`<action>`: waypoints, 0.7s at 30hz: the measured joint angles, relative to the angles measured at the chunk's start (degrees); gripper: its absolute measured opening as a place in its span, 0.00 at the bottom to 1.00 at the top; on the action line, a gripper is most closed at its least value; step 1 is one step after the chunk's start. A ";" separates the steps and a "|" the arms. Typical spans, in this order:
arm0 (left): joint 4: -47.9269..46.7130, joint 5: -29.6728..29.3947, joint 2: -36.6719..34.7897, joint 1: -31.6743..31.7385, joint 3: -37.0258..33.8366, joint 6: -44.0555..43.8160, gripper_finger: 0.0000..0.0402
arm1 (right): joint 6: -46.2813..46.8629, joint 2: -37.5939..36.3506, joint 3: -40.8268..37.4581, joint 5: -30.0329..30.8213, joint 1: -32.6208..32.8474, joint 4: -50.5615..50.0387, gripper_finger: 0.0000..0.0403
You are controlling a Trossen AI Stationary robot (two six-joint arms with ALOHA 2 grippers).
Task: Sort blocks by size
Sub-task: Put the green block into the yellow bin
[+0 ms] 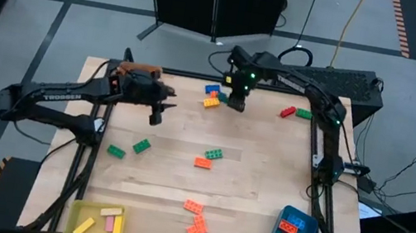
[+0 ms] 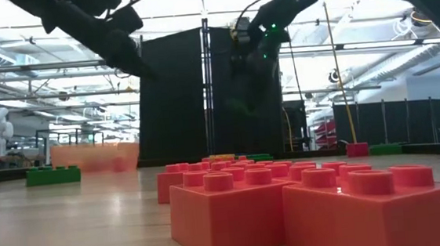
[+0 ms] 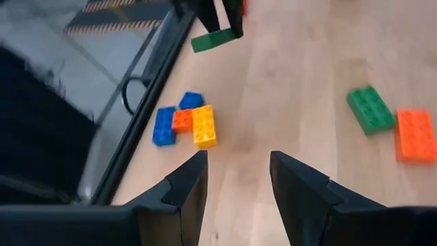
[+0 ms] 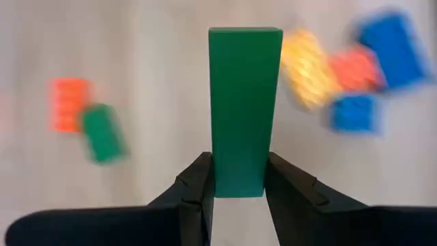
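So the long green plastic brick [image 4: 244, 109] is up off the table, pinched at one end between the two dark fingers of the right gripper [image 4: 239, 184], with the rest of it sticking straight out past the fingertips. In the high view that right gripper [image 1: 238, 98] hangs over the far middle of the wooden table [image 1: 264, 184], just beside a little cluster of blue, orange and yellow studded bricks [image 1: 211, 95].

The left gripper [image 3: 235, 181] holds nothing, its fingers standing apart with bare wood showing between them. It hovers near the far left part of the table [image 1: 157, 111], pointing toward that same cluster [image 3: 184, 125].

The other blocks are spread around: a red and a green brick [image 1: 296, 112] near the far right edge, two green ones [image 1: 128, 148] on the left, a green and orange pair [image 1: 209, 158] in the middle, and a bunch of orange bricks [image 1: 195, 219] near the front. The yellow square tray [image 1: 79, 215] at front left holds pale yellow and pinkish bars, and the blue square tray [image 1: 309, 231] at front right holds red, green and blue bricks.
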 joint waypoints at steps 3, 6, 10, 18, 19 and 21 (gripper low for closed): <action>2.19 0.01 -0.68 -1.59 -2.37 4.88 0.40 | 0.82 -3.94 -6.39 -5.56 1.84 5.18 0.23; 8.23 0.01 -0.74 -2.94 -4.52 8.21 0.40 | 3.30 -7.54 -12.69 -8.20 4.19 11.16 0.23; 14.64 2.10 0.36 -4.92 -6.46 13.32 0.40 | 7.91 -10.09 -18.79 -9.90 8.24 20.09 0.23; 18.95 5.15 4.62 -8.60 -6.47 19.13 0.40 | 11.41 -10.54 -21.25 -11.09 14.30 34.90 0.23; 19.07 5.18 5.26 -9.14 -6.47 20.48 0.40 | 11.97 -10.54 -21.22 -11.12 14.77 36.21 0.23; 20.03 5.18 6.63 -10.03 -6.47 21.85 0.40 | 13.85 -10.51 -21.22 -11.17 15.45 37.86 0.23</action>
